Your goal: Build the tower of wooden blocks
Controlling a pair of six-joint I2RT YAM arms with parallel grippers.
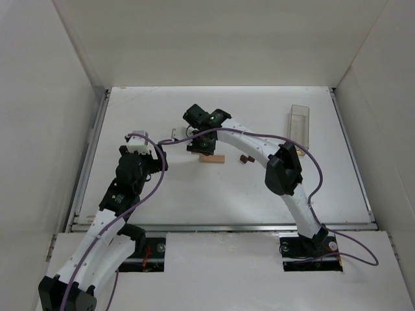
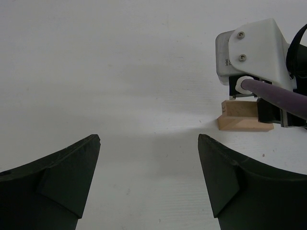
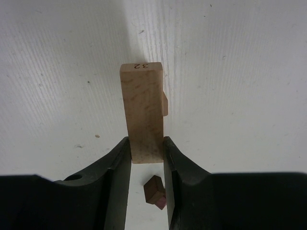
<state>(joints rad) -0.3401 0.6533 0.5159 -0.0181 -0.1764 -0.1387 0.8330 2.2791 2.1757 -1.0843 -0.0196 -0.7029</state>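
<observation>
A tan bar (image 3: 142, 108) is clenched by the right tool (image 3: 146, 141) at the middle of the worktop (image 1: 259, 188), over a second tan block (image 2: 244, 125), seemingly so that it can be stacked there. The left tool (image 2: 148, 143) is parked released and empty at the left, leaving room.

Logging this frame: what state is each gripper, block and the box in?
left gripper: open, empty.
right gripper: shut on tan bar.
tan bar: gripped at one end.
second tan block: mostly hidden by the bar.
dark block: lying loose, not gripped.
clear box: untouched, contents unclear.
</observation>
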